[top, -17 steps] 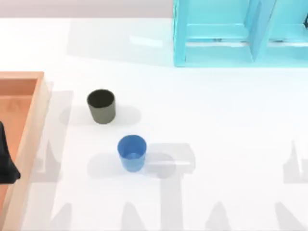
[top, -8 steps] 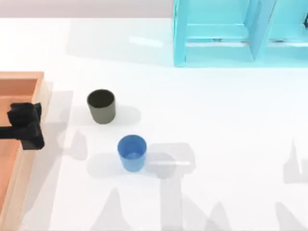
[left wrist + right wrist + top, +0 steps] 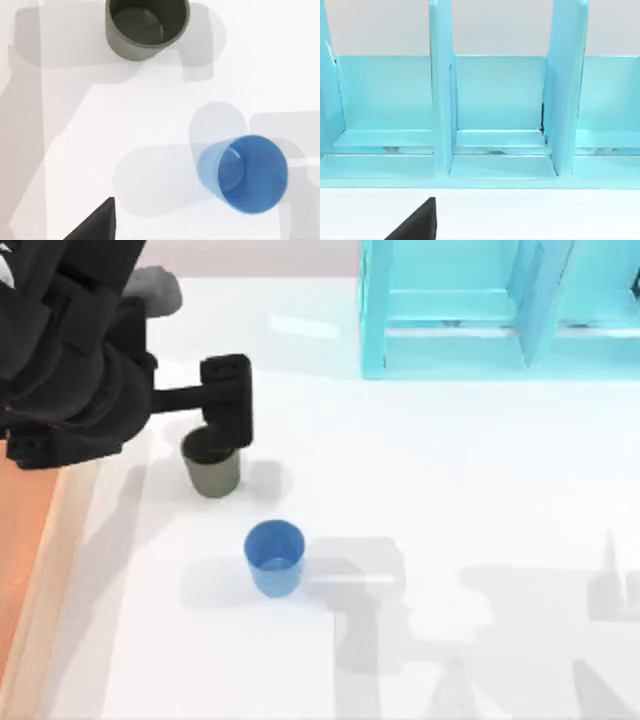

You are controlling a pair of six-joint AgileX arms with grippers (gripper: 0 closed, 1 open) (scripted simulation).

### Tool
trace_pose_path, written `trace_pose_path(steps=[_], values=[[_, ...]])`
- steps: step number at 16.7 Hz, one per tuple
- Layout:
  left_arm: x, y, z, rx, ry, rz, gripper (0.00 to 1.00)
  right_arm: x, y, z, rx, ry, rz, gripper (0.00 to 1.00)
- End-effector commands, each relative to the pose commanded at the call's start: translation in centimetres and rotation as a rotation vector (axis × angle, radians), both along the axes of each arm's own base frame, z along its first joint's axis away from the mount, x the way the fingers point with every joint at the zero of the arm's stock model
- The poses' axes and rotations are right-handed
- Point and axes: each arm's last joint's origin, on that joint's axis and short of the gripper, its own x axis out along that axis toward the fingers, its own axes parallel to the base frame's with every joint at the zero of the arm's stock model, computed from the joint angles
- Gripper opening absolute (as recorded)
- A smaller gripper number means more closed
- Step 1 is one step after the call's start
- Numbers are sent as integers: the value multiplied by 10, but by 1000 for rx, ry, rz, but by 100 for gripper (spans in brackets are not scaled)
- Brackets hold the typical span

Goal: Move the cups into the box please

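The left end effector (image 3: 228, 405) has swung from over the box (image 3: 25, 530) to just above the olive cup (image 3: 212, 465), fingers' spread unclear, so that cup looks the first target; the blue cup (image 3: 273, 557) waits nearby on the table (image 3: 450, 490).

The bulky matte-black left arm (image 3: 70, 360) has rounded segments, a pale grey patch, and a slim boxy black gripper (image 3: 228, 400).
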Motion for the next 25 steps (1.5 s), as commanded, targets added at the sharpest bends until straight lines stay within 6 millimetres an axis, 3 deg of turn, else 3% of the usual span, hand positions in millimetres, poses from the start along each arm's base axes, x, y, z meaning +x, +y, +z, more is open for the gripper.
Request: trace_pose_path(steps=[6,10,19,25], values=[[47,-86,-29,141,308,-5,100,0,0,0,0,0,0,100],[56,-121,-52,222,418,3,100,0,0,0,0,0,0,100],[59,-127,-62,241,442,7,100,0,0,0,0,0,0,100],[61,-130,-124,236,435,5,100,0,0,0,0,0,0,100]])
